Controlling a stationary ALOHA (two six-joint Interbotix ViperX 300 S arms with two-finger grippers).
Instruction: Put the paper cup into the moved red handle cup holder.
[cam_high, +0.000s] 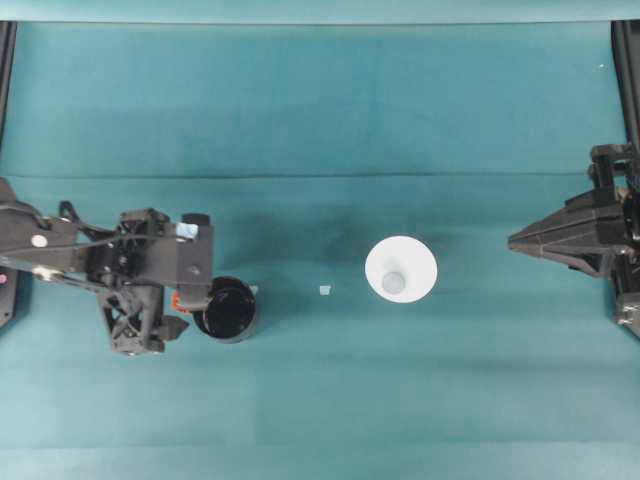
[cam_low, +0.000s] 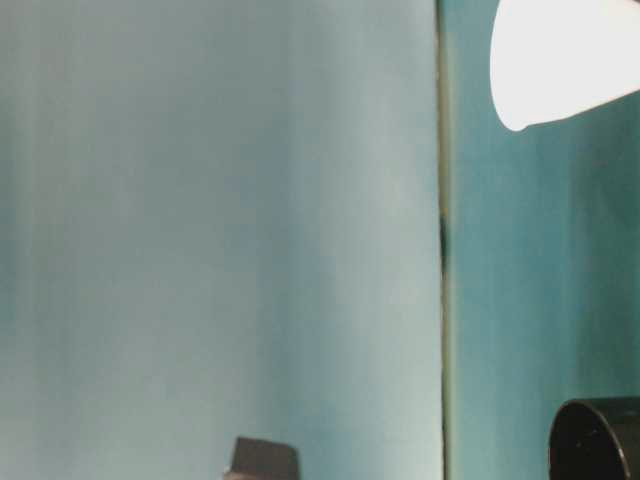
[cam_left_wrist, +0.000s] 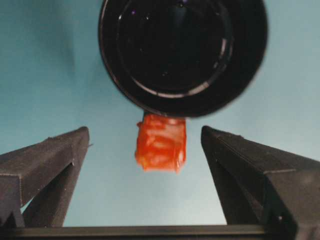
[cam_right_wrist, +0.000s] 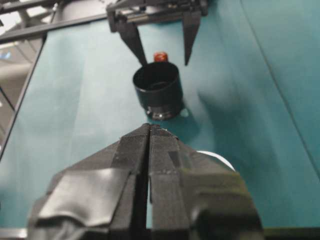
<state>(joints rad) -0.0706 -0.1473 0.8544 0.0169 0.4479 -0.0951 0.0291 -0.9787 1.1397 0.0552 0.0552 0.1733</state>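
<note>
Sitting wide across the room is the teal table cloth (cam_high: 320, 100), and on it the glossy black red handle cup holder (cam_high: 228, 309) is standing upright on the left side, mouth up. The left gripper (cam_left_wrist: 145, 142) is hanging right at it with its jaws spread apart, and in the left wrist view the orange-red handle tab (cam_left_wrist: 161, 143) is lying between the two fingers without touching either. The holder's body is sitting just beyond the fingertips, not between them.

The paper cup (cam_high: 401, 268) is resting upright near the middle, wide rim up and grey base on the cloth, well apart from the holder. The right gripper (cam_high: 525, 241) is waiting over at the right edge with its jaws pressed together, holding nothing, the cup lying in front of its tips and clear of them.

My read: the holder grasp is the step coming, so the left jaws need lowering onto the handle tab first, then closing on it, and the right gripper stays idle. A tiny white scrap (cam_high: 324, 290) is lying between cup and holder.
</note>
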